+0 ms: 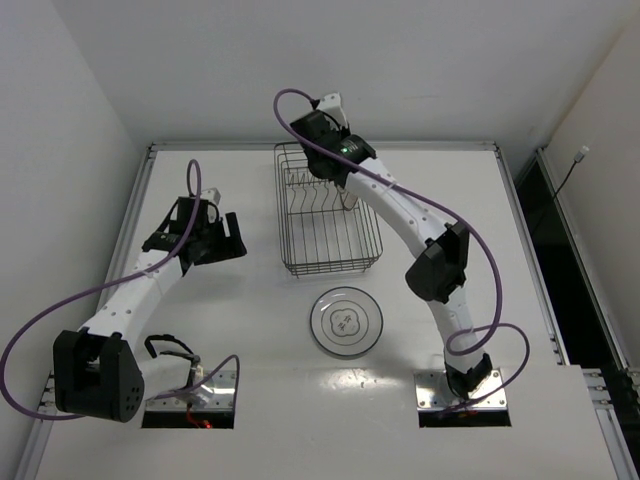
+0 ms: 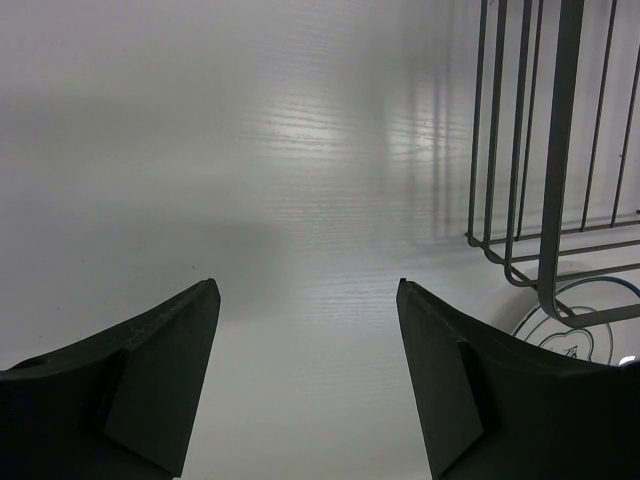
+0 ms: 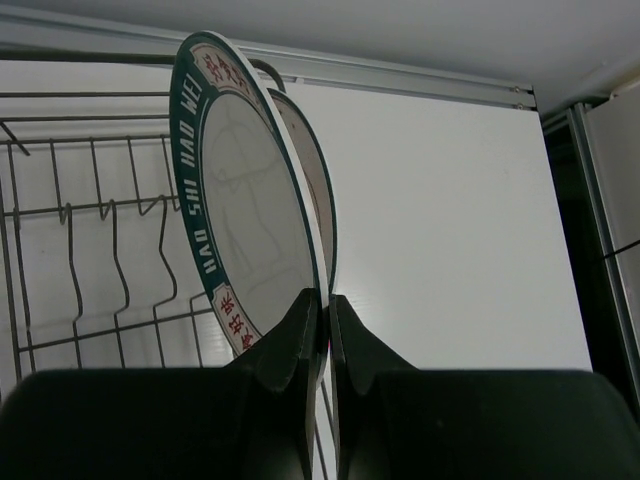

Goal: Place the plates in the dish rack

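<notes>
Crowding right pincer's [image 3: 325, 298] teal plate [image 3: 250, 190] (upright) stands another [image 3: 312, 175].

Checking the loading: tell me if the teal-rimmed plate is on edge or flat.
On edge. In the right wrist view the teal-rimmed plate stands upright, rim pinched in the right gripper's shut jaws.

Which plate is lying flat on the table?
The pale plate with thin rings and a centre motif, near the dish rack; the teal-rimmed plate stands on edge, pinched by the right gripper.
</notes>
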